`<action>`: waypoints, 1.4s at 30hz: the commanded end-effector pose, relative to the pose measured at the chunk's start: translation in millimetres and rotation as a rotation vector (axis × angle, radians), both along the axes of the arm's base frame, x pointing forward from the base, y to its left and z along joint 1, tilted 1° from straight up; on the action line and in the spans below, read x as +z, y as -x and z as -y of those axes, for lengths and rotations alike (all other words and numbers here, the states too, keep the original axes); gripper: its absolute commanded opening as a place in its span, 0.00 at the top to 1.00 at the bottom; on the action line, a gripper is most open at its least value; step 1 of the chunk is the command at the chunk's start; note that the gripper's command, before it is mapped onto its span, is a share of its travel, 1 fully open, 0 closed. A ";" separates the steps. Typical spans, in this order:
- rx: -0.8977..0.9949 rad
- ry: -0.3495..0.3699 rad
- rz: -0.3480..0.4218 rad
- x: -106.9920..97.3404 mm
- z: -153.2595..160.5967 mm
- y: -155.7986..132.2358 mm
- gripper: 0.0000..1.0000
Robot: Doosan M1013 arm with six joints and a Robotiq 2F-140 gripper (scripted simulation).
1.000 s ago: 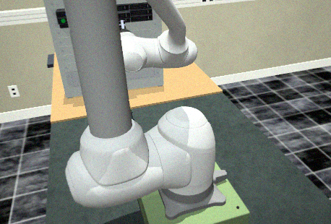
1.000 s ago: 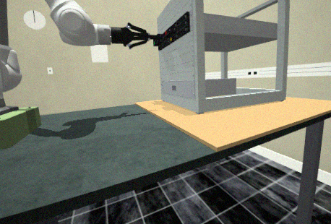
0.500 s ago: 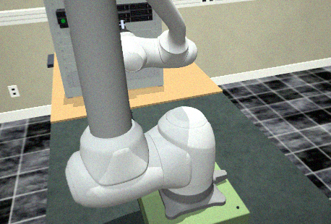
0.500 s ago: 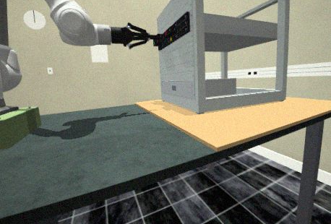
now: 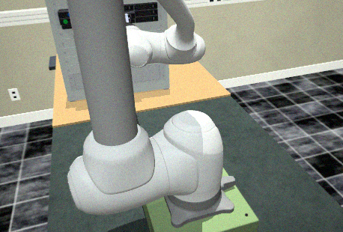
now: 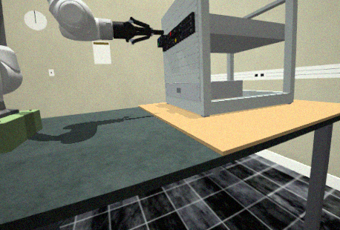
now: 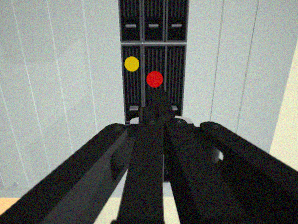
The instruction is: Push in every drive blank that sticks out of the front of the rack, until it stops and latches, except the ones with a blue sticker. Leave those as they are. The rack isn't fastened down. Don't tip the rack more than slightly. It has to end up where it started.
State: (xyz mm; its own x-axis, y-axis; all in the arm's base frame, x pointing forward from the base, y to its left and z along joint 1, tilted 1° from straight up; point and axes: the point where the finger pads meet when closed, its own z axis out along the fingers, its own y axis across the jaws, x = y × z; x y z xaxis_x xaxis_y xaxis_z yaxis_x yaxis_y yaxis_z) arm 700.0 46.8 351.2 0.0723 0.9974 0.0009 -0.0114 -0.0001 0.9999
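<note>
The grey rack stands upright on a wooden board. A band of black drive blanks crosses its front. A red sticker and a yellow sticker sit on neighbouring blanks. A green sticker marks the left end, where the blanks stand proud; a trace of blue shows just above it. My gripper is shut and empty, its tips at the front of the red-stickered blank. Contact cannot be told.
My arm hides the middle of the rack front in the top view. The wooden board lies under the rack on the dark table. The green base block carries the arm.
</note>
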 end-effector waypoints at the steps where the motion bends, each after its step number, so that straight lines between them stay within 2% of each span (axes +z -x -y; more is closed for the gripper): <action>1: -0.006 -0.002 -0.001 1.7 3.6 -17.0 0.90; 6: -0.006 -0.002 -0.001 1.9 5.2 -36.6 0.90; 42: -0.006 -0.002 -0.001 1.9 5.2 -36.8 0.90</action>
State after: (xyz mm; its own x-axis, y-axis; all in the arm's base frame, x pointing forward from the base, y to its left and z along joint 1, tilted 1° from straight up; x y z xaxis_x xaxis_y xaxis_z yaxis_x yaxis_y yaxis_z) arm 734.9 40.4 352.6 0.0831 0.9965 0.0043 -0.0110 -0.0034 0.9999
